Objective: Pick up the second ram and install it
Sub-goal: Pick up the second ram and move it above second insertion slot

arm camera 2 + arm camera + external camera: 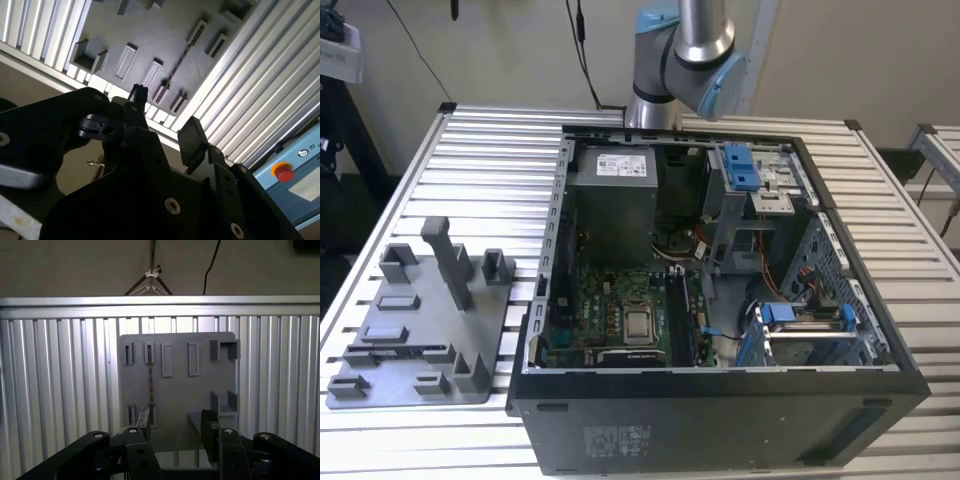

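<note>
Hovering above the plate, your jaws stand released and empty; the ram lies unpicked, so reaching it likely needs careful alignment.

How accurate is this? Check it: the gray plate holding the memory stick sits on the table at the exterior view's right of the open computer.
Wrong side. The exterior view shows the gray plate holding the memory stick on the table at the view's left of the open computer.
</note>
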`<state>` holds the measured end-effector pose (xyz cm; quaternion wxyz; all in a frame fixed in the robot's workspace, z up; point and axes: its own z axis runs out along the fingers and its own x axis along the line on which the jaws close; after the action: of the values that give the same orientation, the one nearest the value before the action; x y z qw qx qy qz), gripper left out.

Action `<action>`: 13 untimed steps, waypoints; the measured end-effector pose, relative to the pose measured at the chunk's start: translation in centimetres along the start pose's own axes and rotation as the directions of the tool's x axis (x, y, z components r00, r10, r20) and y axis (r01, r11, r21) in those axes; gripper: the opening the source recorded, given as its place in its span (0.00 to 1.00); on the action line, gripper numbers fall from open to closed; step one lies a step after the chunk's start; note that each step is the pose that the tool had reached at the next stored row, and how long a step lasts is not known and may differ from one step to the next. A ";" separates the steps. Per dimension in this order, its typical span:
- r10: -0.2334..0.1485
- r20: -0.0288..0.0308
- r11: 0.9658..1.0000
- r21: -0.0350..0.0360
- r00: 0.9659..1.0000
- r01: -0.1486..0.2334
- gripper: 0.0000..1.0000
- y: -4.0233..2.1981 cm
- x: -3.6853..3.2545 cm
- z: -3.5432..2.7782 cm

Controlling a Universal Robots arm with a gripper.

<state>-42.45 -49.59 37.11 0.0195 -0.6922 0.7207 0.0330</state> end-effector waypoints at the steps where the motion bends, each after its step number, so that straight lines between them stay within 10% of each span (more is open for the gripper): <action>1: 0.000 0.000 1.000 0.000 1.000 0.000 0.54 0.00 0.00 0.00; 13: 0.000 0.000 1.000 0.000 1.000 0.000 0.54 0.01 0.00 0.00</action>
<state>-42.46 -49.60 37.11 0.0194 -0.6922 0.7206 0.0329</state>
